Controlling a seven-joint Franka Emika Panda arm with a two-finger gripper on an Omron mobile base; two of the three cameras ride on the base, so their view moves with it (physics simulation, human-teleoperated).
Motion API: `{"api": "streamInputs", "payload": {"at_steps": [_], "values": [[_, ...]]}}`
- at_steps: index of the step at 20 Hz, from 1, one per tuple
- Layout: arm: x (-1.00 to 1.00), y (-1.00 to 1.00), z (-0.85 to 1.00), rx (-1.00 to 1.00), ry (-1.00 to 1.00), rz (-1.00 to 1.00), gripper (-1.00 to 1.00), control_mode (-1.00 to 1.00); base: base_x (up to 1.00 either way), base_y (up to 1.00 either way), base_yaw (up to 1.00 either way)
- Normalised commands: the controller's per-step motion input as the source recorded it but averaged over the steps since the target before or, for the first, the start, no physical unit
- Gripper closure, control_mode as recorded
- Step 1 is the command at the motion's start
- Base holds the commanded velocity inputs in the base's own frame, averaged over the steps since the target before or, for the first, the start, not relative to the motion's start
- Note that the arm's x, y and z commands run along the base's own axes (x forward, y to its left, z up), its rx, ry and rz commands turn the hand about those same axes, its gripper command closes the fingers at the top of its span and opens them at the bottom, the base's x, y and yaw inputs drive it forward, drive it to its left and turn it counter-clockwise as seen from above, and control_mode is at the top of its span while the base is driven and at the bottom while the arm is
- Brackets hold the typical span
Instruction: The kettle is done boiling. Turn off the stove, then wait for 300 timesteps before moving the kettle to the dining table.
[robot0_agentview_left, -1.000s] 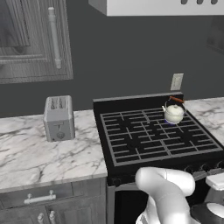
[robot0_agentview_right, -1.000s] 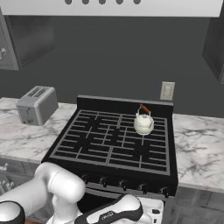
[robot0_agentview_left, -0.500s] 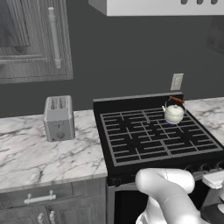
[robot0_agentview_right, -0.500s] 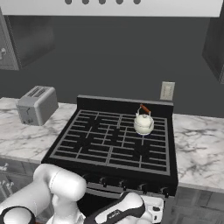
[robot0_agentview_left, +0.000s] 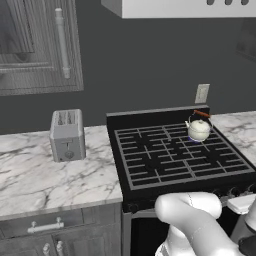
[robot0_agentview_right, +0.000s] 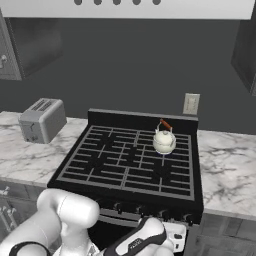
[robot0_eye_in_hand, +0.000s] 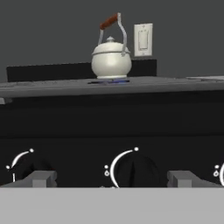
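First step in hand: turning off the stove (robot0_agentview_left: 180, 155). Kettle (robot0_eye_in_hand: 111, 60) on the rear right burner, faint blue flame beneath. Claw (robot0_eye_in_hand: 113, 179) wide open, empty, squared up to a front knob (robot0_eye_in_hand: 131, 168) (probably the kettle's burner). Next: close in, pinch, twist off.

Your white arm (robot0_agentview_right: 65, 220) folds low ahead of the base, gripper (robot0_eye_in_hand: 111, 179) level, its two fingers (robot0_eye_in_hand: 41, 178) spread wide, empty.

Wall: we see dark grey wall (robot0_agentview_right: 125, 70) with a white switch plate (robot0_agentview_right: 190, 104).
Counter: we see white grey-veined marble (robot0_agentview_left: 45, 175), toaster (robot0_agentview_left: 67, 135) on it.
Cabinets: we see grey wood upper door (robot0_agentview_left: 35, 45), drawers (robot0_agentview_left: 50, 227) below.
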Motion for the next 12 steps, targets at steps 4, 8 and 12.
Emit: {"api": "streamInputs", "payload": {"at_steps": [4, 8, 12], "values": [[0.08, -0.06, -0.16, 0.00, 0.00, 0.00, -1.00, -1.00, 0.00, 0.00, 0.00], [0.08, -0.10, -0.10, 0.00, 0.00, 0.00, -1.00, -1.00, 0.00, 0.00, 0.00], [0.06, -0.13, -0.06, 0.00, 0.00, 0.00, -1.00, -1.00, 0.00, 0.00, 0.00]]}}
